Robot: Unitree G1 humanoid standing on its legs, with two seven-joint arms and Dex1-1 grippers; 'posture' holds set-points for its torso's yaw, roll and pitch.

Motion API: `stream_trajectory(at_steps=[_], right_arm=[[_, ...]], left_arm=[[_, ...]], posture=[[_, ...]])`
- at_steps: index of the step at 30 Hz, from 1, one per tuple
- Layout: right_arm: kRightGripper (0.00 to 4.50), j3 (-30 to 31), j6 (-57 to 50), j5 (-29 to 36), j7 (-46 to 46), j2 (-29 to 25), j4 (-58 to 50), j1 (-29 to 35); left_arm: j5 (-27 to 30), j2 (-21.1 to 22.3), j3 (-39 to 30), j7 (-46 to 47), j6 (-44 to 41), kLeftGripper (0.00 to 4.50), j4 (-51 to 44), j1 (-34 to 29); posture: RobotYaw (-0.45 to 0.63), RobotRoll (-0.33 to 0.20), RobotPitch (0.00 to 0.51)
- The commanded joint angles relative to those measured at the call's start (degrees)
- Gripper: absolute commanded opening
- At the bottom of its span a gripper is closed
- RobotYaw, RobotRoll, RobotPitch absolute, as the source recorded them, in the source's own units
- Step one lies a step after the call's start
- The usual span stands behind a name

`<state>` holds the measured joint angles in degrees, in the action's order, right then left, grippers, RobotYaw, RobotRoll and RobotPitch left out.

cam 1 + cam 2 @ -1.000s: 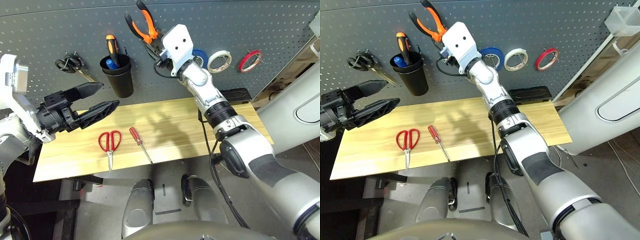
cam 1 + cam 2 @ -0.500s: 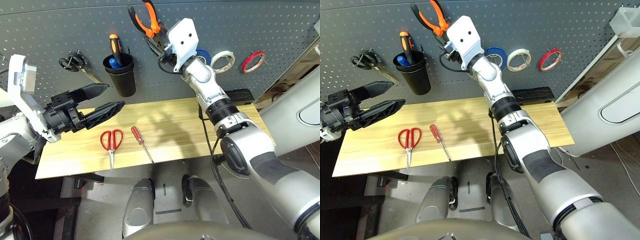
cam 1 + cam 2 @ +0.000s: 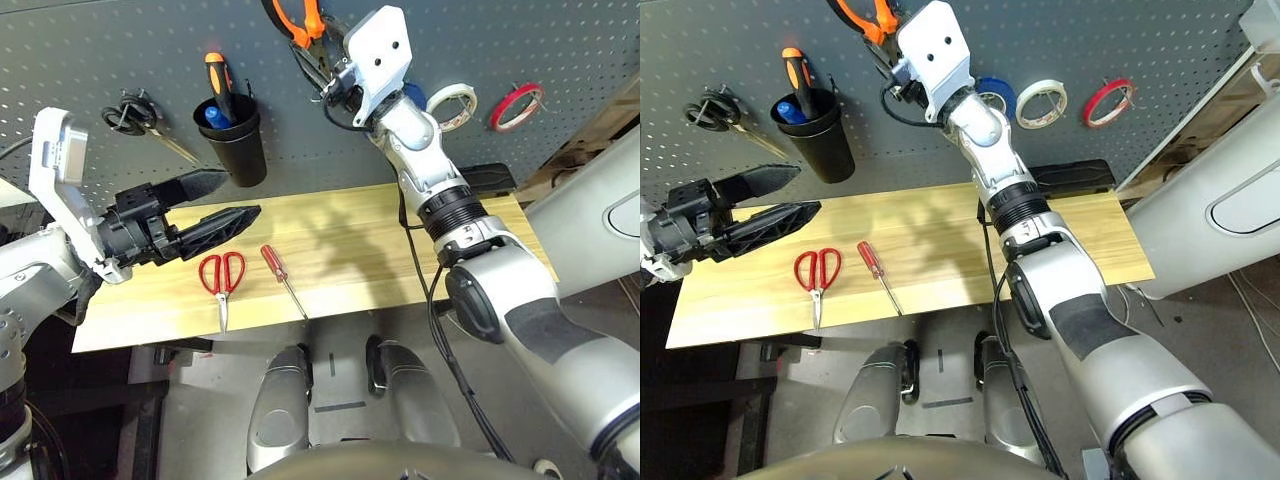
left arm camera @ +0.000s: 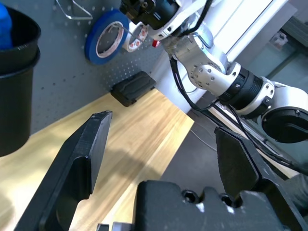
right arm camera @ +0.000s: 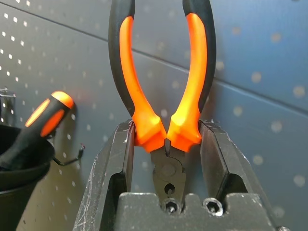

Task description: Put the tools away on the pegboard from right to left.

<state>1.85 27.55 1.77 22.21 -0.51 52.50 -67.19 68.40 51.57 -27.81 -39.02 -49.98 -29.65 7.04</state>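
Pegboard [image 3: 120, 50] looks like matt grey painted metal, table [image 3: 350, 250] is smooth pale wood with visible grain. Pliers [image 5: 163, 96] have glossy orange-and-black rubbery grips, cup [image 3: 235, 145] is matt black plastic, forearms [image 3: 1080, 330] satin silver.

Head stereo pair looks steeply down on the desk [image 3: 330, 250] and pegboard [image 3: 120, 50]; wrist cameras sit close behind each pincer, facing the pegboard.

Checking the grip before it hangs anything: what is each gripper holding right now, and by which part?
The right gripper holds the orange-and-black-handled pliers at the base of the handles by the pivot, handles pointing away. The left gripper is open and holds nothing.
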Motion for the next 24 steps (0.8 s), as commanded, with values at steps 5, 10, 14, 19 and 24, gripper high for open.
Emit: stream_trajectory(at_steps=[5,10,14,19,24], right_arm=[[2.08,-1.8,1.2,1.5,1.1,1.9,6.7,-1.6],[2.08,-2.3,1.2,1.3,1.4,2.8,11.0,-0.2],[3.00,-2.5,1.4,0.9,1.8,2.6,10.1,1.5],[4.49,-2.5,-2.4,3.8,7.1,0.4,-3.0,5.6],[4.49,-2.1,-18.4,11.7,16.2,-4.7,-24.4,10.6]], left_arm=[[1.6,1.0,-0.4,1.0,-1.3,4.50,-1.6,-0.5],[2.0,1.2,-0.8,1.5,-1.3,4.50,-2.1,-1.0],[1.7,0.7,-0.2,2.1,-0.8,4.50,-2.4,-1.0],[1.4,-0.7,1.5,4.4,-0.9,4.50,-2.2,-1.2],[-2.0,-3.0,5.4,4.8,0.8,4.50,-1.2,-0.3]], posture=[[0.19,0.000,0.256],[0.20,0.000,0.245],[0.20,0.000,0.226],[0.17,0.000,0.202],[0.11,0.000,0.154]])
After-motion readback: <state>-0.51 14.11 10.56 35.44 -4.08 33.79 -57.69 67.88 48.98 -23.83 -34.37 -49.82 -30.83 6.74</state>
